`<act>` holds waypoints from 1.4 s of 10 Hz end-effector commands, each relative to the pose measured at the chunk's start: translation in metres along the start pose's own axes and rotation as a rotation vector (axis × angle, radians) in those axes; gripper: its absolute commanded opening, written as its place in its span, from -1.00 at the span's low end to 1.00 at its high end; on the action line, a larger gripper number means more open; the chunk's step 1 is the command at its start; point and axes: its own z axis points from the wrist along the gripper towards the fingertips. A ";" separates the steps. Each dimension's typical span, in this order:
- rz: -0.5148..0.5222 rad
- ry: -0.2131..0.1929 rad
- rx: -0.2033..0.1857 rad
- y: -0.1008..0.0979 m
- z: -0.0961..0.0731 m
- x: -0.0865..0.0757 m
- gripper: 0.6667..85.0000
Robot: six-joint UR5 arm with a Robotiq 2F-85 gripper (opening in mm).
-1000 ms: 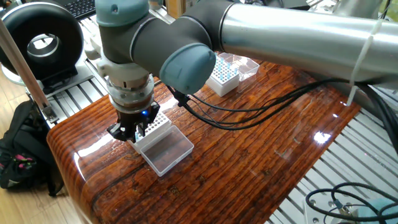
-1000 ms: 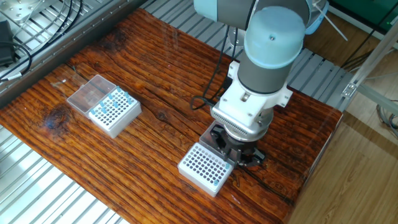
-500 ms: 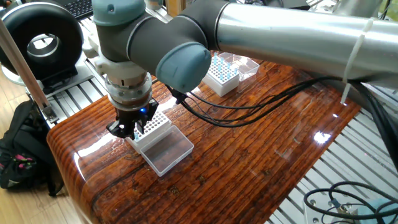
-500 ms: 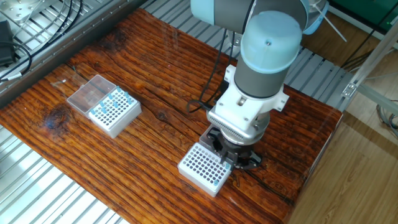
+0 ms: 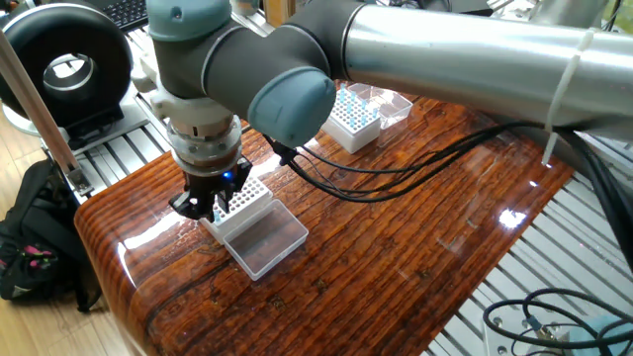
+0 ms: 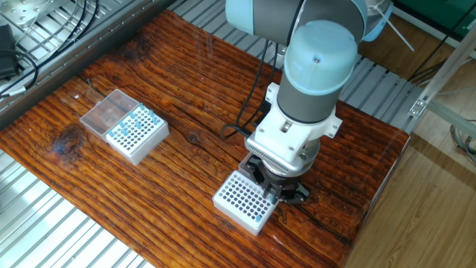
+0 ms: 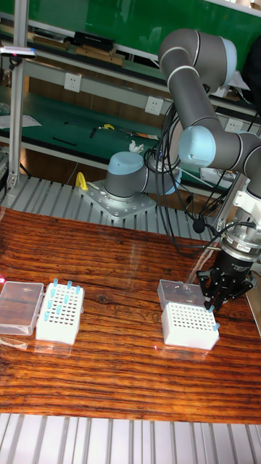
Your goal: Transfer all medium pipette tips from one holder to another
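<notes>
Several pale-blue medium pipette tips [image 7: 61, 296] stand in the white grid holder [image 7: 59, 319] on the left, which also shows as the holder [image 6: 138, 135] and, at the back, the holder [image 5: 353, 121]. A second white holder [image 7: 190, 326] [image 6: 245, 199] [image 5: 244, 205] sits beside its clear lid [image 5: 267, 240]. My gripper [image 7: 214, 307] [image 5: 214, 207] [image 6: 280, 193] hangs low over this holder's edge, its fingers close together on what looks like one slim blue tip. Another tip [image 7: 216, 327] seems to stand at the holder's right corner.
A clear lid [image 6: 106, 112] lies next to the filled holder. Black cables [image 5: 396, 168] trail over the wooden table [image 6: 186, 89]. A black round device [image 5: 69, 69] and a bag [image 5: 30, 247] are off the table's end. Metal rails [image 6: 44, 216] edge the table.
My gripper has shifted a little sideways along the near holder's edge. Holders and lids stay where they were.
</notes>
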 end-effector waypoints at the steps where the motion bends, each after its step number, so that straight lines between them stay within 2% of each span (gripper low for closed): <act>1: 0.009 0.003 -0.009 0.002 0.001 0.000 -0.49; 7: 0.017 0.004 -0.010 0.003 0.002 -0.001 -0.64; 12: 0.030 0.017 -0.003 0.007 -0.006 -0.003 -0.72; 14: 0.026 0.023 -0.010 0.004 -0.017 -0.008 -0.72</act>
